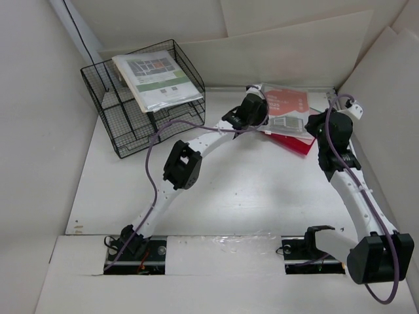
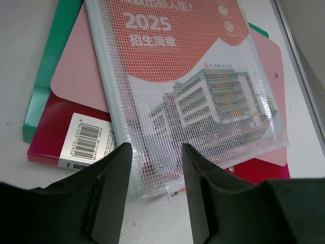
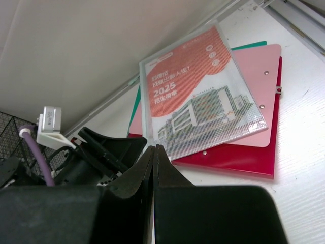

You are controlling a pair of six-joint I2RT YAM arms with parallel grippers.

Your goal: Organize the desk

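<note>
Hovering open, your left end effector (image 2: 155, 152) frames the floppy-looking mesh pouch (image 2: 203, 101); pinch its near edge. Your right end effector (image 3: 154, 150): closed, empty.

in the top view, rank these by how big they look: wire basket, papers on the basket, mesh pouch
1. wire basket
2. papers
3. mesh pouch; its left edge is hidden, but it is still clearly the smallest

All three lie about equally far from the camera, so nearness does not blur the order.
</note>
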